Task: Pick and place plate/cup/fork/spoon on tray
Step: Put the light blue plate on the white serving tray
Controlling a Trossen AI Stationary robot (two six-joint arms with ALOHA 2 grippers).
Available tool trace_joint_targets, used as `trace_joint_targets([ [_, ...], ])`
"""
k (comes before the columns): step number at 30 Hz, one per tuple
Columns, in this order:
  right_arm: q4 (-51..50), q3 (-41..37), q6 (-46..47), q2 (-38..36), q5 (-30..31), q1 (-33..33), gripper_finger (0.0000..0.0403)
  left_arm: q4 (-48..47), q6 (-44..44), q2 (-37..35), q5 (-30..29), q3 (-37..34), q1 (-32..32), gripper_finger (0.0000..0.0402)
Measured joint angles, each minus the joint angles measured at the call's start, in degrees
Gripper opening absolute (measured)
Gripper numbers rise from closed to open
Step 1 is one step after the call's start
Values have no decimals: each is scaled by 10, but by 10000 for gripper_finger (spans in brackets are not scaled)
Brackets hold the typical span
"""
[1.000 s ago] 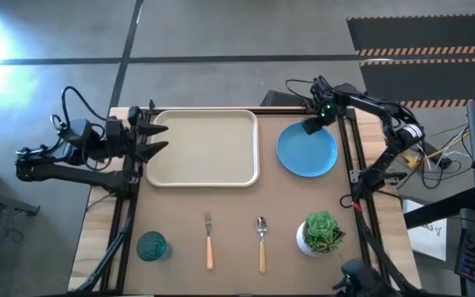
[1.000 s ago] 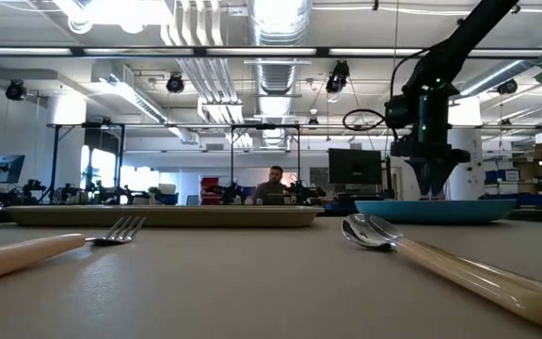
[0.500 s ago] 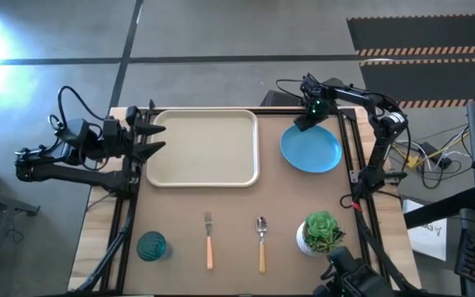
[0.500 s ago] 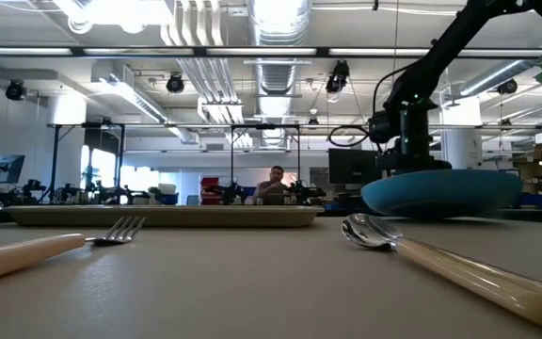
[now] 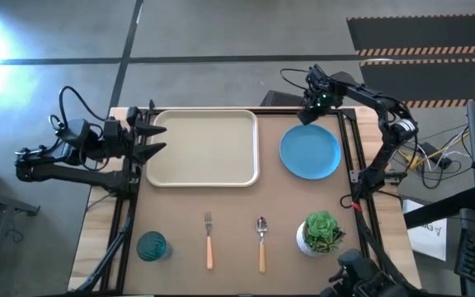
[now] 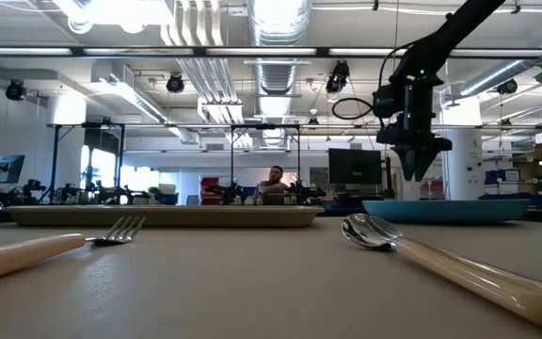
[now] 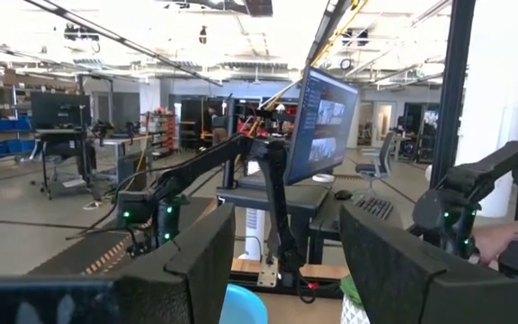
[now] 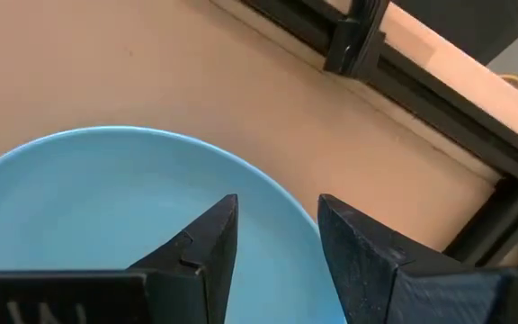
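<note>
The sky-blue plate lies flat on the table right of the cream tray. My right gripper hangs open just above the plate's far rim, pointing down, and in the low view my right gripper is clear of the plate. The teal cup, the fork and the spoon lie along the near edge. My left gripper waits open at the tray's left end.
A green plant in a white pot stands near the front right, beside the spoon. Black frame rails run along the table's right and left sides. Bare tabletop lies between the tray and the cutlery.
Half a second ago the plate stood tipped, its far rim raised at my right gripper. It now lies flat on the table again, a little nearer the right edge than a second ago. My right gripper has gone up, clear of the plate.
</note>
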Motion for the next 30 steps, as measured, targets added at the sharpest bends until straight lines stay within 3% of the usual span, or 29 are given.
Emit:
trace_joint_targets([
  [14,-14,-2,-22,32,-19,0,144,0,0,1,0,0,0,185],
  [30,-43,-2,-121,61,-20,0,145,3,-1,6,14,0,0,185],
])
